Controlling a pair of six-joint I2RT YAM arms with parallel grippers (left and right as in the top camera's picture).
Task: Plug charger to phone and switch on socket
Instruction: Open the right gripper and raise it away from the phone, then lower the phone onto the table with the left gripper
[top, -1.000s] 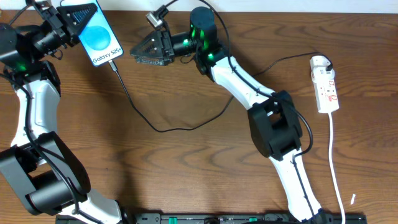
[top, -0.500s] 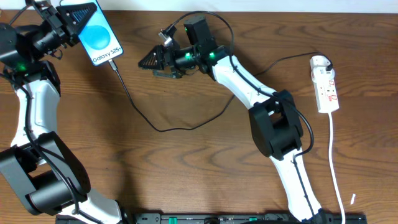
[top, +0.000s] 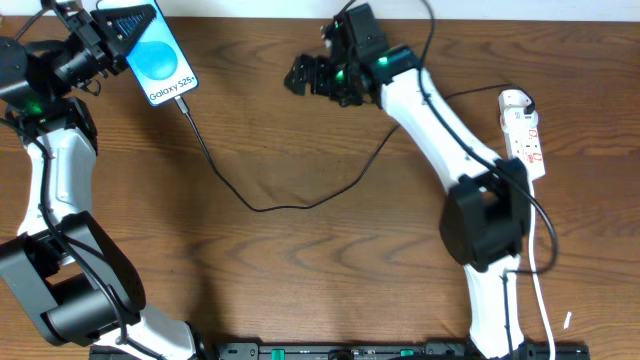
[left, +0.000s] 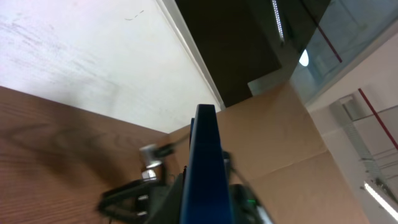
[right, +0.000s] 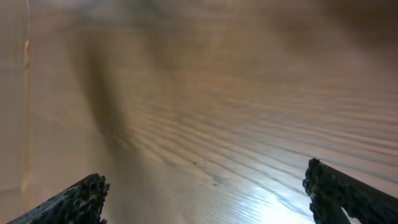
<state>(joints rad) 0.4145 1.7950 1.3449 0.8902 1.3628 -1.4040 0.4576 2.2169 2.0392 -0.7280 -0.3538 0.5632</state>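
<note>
Overhead: upper left, blue-screened phone (top: 158, 58) reading "Galaxy S25+", clamped in left gripper (top: 112, 28), black charger (top: 262, 208) meeting its lower end; white socket (top: 525, 135) at right edge; right gripper (top: 300, 76) spread, empty. Left wrist: phone edge-on, centre. Right wrist: jaws apart over table (right: 205, 124).

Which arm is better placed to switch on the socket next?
Right. The right gripper is open, empty and nearer the socket; the left gripper is shut on the phone.

The lower edge cuts off the phone (left: 205, 174).
</note>
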